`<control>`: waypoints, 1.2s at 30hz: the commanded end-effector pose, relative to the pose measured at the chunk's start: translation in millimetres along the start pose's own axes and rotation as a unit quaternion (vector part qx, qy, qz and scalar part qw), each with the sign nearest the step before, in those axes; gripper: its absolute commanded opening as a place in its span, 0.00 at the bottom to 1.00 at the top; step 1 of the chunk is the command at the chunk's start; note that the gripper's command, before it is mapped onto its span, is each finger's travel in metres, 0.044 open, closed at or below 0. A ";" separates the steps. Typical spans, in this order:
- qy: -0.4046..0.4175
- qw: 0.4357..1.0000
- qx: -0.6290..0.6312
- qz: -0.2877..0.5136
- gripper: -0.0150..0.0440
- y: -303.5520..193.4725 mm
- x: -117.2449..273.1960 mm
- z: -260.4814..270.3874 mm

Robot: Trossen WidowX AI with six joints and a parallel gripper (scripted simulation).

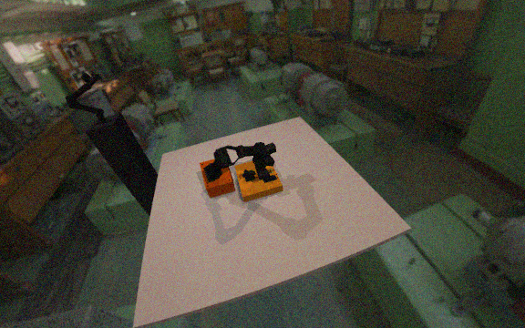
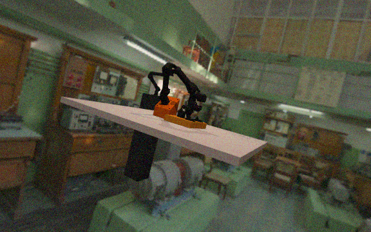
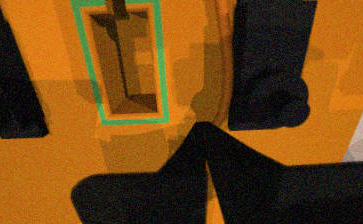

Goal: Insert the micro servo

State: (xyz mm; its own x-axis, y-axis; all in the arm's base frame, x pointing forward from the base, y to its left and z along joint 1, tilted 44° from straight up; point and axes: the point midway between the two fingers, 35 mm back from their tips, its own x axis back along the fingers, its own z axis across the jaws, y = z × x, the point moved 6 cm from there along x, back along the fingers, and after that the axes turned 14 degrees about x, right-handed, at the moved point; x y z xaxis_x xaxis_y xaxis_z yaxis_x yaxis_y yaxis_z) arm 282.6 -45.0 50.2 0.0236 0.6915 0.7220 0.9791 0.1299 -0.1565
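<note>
The yellow-orange deck (image 1: 250, 192) (image 2: 185, 122) (image 3: 47, 160) lies under my arm. In the wrist view the marked pocket's green outline (image 3: 134, 121) surrounds a recess with bare walls and no servo body in it. An orange-brown cable (image 3: 225, 70) runs down to the right of the pocket and passes out of sight at my fingertips. My gripper (image 3: 201, 128) is shut, low over the deck just past the pocket's near end. No servo body shows between the fingers. The cable touches or nearly touches the right finger. I cannot make out the loose servo's body.
Dark blocks stand on the deck on both sides of the pocket, one at the left (image 3: 12, 75) and one at the right (image 3: 272, 65). The arm's orange base box (image 1: 221, 188) (image 2: 163, 111) stands beside the deck. Both are on the pale table (image 1: 190, 269) (image 2: 230, 149).
</note>
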 end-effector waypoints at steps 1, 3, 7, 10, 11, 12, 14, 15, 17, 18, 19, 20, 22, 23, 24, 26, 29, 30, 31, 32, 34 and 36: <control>-0.004 1.000 0.000 0.003 0.25 -2.8 -1.3 -6.0; -0.004 1.000 0.000 0.003 0.25 -2.8 -1.3 -6.0; -0.004 1.000 0.000 0.003 0.25 -2.8 -1.3 -6.0; -0.004 1.000 0.000 0.003 0.25 -2.8 -1.3 -6.0; -0.004 1.000 0.000 0.003 0.25 -2.8 -1.3 -6.0; -0.004 1.000 0.000 0.003 0.25 -2.8 -1.3 -6.0; -0.001 1.000 0.000 0.001 0.25 -1.5 6.9 -4.3; -0.001 1.000 0.000 0.001 0.25 -1.3 12.8 -4.4; -0.002 1.000 0.000 0.002 0.25 -1.6 30.1 -5.0; -0.003 1.000 0.000 0.003 0.25 -2.1 38.0 -5.4; -0.003 1.000 0.000 0.003 0.25 -2.4 40.8 -5.5; -0.003 1.000 0.000 0.003 0.25 -2.4 40.8 -5.5; -0.003 1.000 0.000 0.003 0.25 -2.4 40.8 -5.5; -0.003 1.000 0.002 0.003 0.30 -3.4 42.0 -4.4; -0.002 1.000 0.008 0.003 0.34 -5.4 44.7 -2.1; 0.000 1.000 0.024 0.002 0.43 -12.1 52.6 4.6; 0.001 0.998 0.067 0.002 0.57 -31.3 71.4 20.3; 0.001 0.996 0.084 0.003 0.61 -39.8 78.4 25.8; 0.000 0.995 0.099 0.003 0.65 -47.1 83.8 30.1; -0.001 0.994 0.107 0.004 0.70 -51.6 87.0 32.5; -0.001 0.994 0.110 0.004 0.79 -53.1 88.0 33.2; -0.001 0.994 0.110 0.004 0.88 -53.1 88.0 33.2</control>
State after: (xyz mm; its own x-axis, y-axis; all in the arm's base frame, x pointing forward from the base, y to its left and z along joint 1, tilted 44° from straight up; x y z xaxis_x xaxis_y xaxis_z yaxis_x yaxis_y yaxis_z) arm 232.9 31.1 98.4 0.0187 0.6932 0.7205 0.9167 0.2759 -0.2892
